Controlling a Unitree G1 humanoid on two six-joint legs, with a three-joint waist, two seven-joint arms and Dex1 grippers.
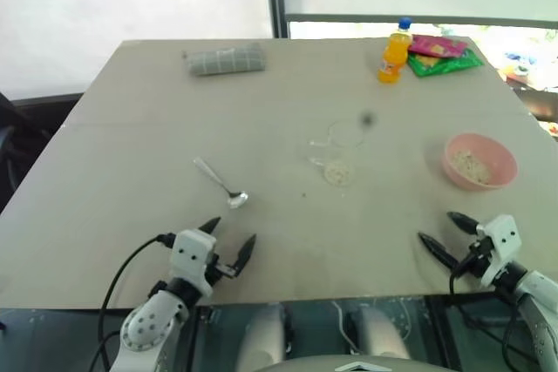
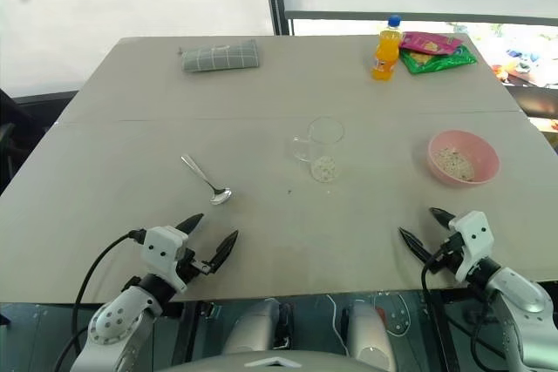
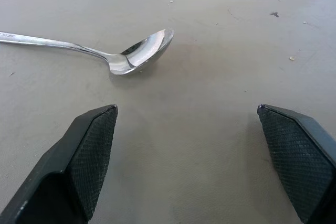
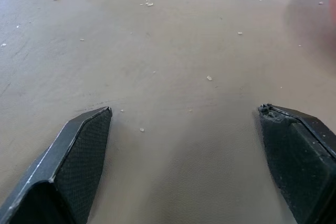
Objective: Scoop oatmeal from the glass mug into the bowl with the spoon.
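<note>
Nearest the camera, the left tool (image 2: 207, 234) hangs over the near edge of the worktop (image 2: 261, 84) at about 7 o'clock with its fingers spread wide and nothing between them. The right tool (image 2: 425, 231) sits at about 5 o'clock, likewise spread and empty.

The spoon (image 2: 207, 181) lies flat just beyond the left tool, its bowl toward the robot and its handle running off to 11 o'clock. The glass mug (image 2: 321, 147) stands near the middle of the worktop with a patch of oatmeal (image 2: 323, 167) in its bottom. The salmon-pink bowl (image 2: 463, 157) sits at 3 o'clock, well apart from the mug and already holding some oats.

The spoon looks the likeliest trouble to me. It is thin, shiny and flush with the surface, so fingers closing from above could skid it away or pinch only its bowl, leaving a poor angle for scooping. The mug is nearly invisible against the worktop and looks light. A spoon pushed in crooked could tip or slide it unless the right tool steadies it. The long carry to the bowl gives flakes room to fall.

The head views place an orange bottle (image 2: 385, 48), snack packets (image 2: 433, 50) and a folded checked cloth (image 2: 220, 56) along the far edge. The left wrist view shows the spoon's hollow facing up. The right wrist view shows loose flakes (image 4: 209, 78) scattered on the worktop.
</note>
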